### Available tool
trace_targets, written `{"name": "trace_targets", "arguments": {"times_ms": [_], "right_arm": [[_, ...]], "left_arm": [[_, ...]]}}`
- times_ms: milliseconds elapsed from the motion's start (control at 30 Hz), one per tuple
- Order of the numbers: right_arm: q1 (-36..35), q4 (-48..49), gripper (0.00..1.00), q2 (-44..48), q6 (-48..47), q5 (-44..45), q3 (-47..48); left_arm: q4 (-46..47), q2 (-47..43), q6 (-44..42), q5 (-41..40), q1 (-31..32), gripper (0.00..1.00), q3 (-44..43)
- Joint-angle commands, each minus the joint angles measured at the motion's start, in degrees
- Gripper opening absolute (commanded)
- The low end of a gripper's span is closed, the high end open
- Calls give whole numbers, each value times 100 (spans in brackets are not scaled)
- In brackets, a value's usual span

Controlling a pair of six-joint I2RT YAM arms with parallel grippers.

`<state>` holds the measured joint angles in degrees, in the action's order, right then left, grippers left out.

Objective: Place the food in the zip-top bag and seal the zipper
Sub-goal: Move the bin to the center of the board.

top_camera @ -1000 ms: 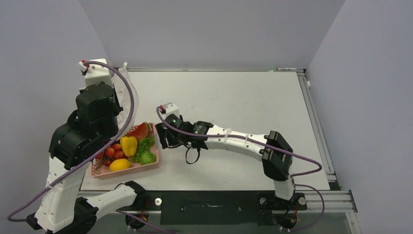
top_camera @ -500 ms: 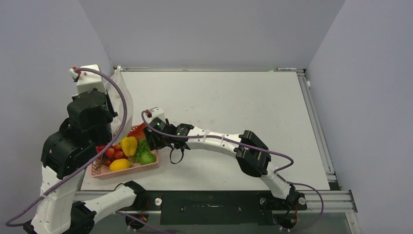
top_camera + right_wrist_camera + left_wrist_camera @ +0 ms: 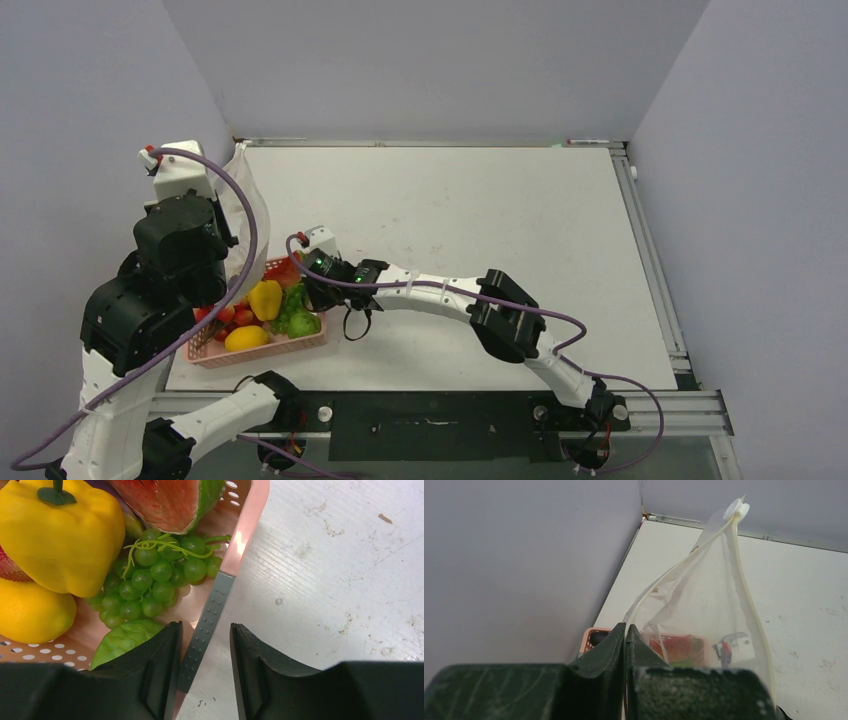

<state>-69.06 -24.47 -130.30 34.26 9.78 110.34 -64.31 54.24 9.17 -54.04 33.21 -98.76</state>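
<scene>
The food lies in a pink basket (image 3: pixel 305 343): a yellow pepper (image 3: pixel 65 535), a green grape cluster (image 3: pixel 155 575), a watermelon slice (image 3: pixel 165 500), a lemon (image 3: pixel 30 612) and a green leafy piece (image 3: pixel 125 637). My left gripper (image 3: pixel 625 630) is shut on the mouth edge of the clear zip-top bag (image 3: pixel 704 595) and holds it up over the basket's far left. The zipper (image 3: pixel 745 580) runs along that edge to a white slider (image 3: pixel 737 508). My right gripper (image 3: pixel 205 625) straddles the basket's right rim (image 3: pixel 247 525), jaws open round a grey dotted strip (image 3: pixel 207 622).
The basket sits at the table's front left, close to the left wall (image 3: pixel 100 120). In the top view the right arm (image 3: pixel 450 295) stretches across the table front toward it. The left arm (image 3: pixel 170 260) stands tall over the basket's left side.
My right gripper has travelled left to the basket and its jaws have narrowed over the rim. The left arm has shifted slightly left with the bag.
</scene>
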Motion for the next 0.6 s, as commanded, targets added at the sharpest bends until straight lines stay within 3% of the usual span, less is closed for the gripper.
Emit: {"name": "trace_targets", "arguments": {"times_ms": [0,200,433,567], "right_arm": [[-27,114,36,31,22,297,234],[-24,94,26,48,45,333,207],[-22,69,7,222,84,531,-27],[46,139,5,484,130,707,-378]], "left_arm": [[119,-71,-57,-89,-16,0,-5],[119,-89,-39,-37,-16,0,6],[138,-89,-38,-19,-16,0,19],[154,-81,-38,-7,-16,0,39]]}}
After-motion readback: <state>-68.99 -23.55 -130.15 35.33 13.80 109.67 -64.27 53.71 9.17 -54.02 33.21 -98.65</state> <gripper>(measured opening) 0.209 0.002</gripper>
